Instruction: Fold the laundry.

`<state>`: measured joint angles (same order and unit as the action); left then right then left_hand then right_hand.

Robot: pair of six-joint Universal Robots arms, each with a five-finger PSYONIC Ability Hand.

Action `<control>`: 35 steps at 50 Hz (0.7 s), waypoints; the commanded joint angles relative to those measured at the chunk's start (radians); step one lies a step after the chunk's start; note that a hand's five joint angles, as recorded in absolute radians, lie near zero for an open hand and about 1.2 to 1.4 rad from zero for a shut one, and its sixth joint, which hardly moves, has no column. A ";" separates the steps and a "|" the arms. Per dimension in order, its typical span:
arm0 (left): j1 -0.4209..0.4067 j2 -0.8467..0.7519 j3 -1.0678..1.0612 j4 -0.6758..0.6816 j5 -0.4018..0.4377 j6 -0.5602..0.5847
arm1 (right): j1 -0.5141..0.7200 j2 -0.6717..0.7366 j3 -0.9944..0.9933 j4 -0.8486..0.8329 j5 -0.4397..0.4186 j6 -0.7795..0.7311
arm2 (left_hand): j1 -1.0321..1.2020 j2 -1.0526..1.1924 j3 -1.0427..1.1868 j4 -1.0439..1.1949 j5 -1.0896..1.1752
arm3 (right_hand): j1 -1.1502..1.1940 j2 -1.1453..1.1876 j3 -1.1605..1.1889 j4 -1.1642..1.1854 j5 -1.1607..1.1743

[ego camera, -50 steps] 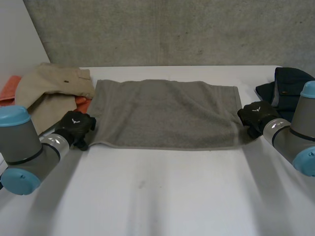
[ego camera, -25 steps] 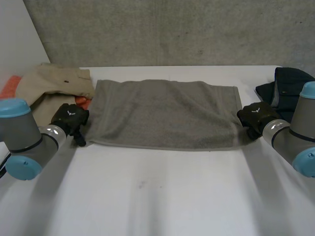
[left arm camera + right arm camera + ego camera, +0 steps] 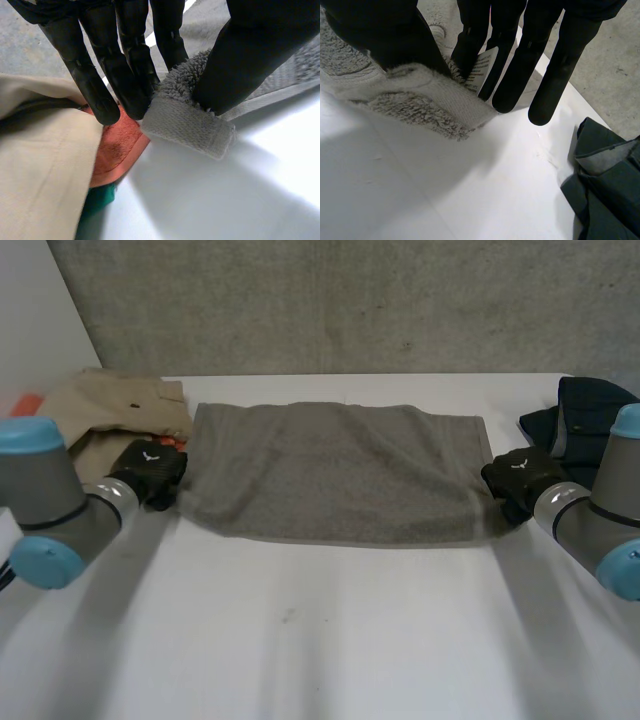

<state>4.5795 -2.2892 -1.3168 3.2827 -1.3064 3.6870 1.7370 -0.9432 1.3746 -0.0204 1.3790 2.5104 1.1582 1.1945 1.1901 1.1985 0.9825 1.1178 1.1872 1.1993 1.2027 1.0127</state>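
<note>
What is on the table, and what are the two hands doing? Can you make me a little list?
towel: grey, spread on the white table
left hand: pinches the towel's near left corner
right hand: pinches the towel's near right corner
beside left hand: beige cloth over orange cloth
beside right hand: dark blue cloth

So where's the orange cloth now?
On the table's left, the orange cloth peeks from under the beige garment, at the left robot hand's fingertips in its wrist view, beside the grey towel's pinched corner.
</note>
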 commanded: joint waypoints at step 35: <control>-0.109 -0.038 0.233 -0.244 -0.246 0.050 | -0.079 0.072 -0.156 0.044 0.077 -0.041 | 0.238 0.202 0.206 0.198 0.239 | 0.278 0.209 0.197 0.194 0.209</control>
<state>4.5153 -2.1369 -1.3290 3.0262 -1.4654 3.7548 1.6374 -0.9817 1.3395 0.1325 1.4102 2.4198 1.1582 1.1961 1.1935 1.1996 0.9825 1.1178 1.1872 1.1993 1.2026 1.0142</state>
